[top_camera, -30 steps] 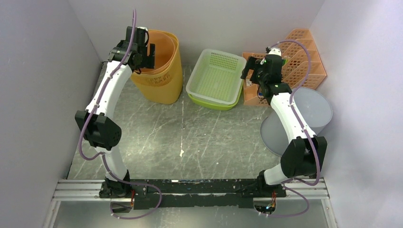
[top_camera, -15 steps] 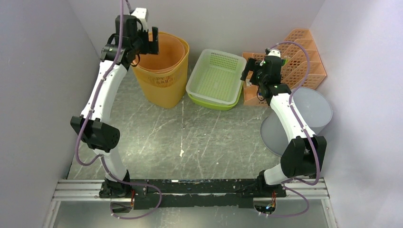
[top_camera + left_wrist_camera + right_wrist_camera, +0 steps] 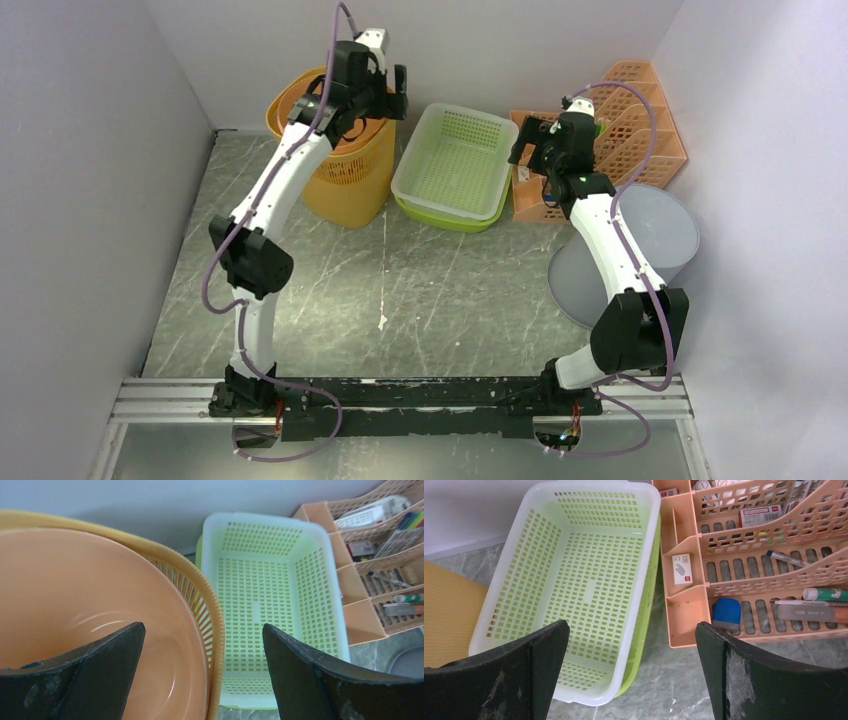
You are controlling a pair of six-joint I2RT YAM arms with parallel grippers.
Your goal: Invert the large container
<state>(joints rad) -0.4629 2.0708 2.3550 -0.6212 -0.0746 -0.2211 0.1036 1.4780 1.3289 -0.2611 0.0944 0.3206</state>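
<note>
A large orange slatted container (image 3: 345,185) stands upright at the back left, mouth up, with a smooth peach liner (image 3: 75,595) nested inside it. My left gripper (image 3: 385,95) hovers open above its right rim (image 3: 200,585), one finger over the liner and the other over the neighbouring basket, holding nothing. A big grey round tub (image 3: 650,230) sits at the right wall, partly hidden by my right arm. My right gripper (image 3: 530,140) hangs open over the gap between the basket and the desk organiser, also holding nothing (image 3: 631,625).
A white mesh basket (image 3: 455,160) nested in a green one stands at the back centre, close to the orange container. A peach desk organiser (image 3: 640,120) with pens and small items fills the back right corner. Walls close in on three sides.
My left arm has swung from the orange container's left rim across to its right rim, fingers open. The container has shifted slightly and stands upright. The right arm has not moved.
</note>
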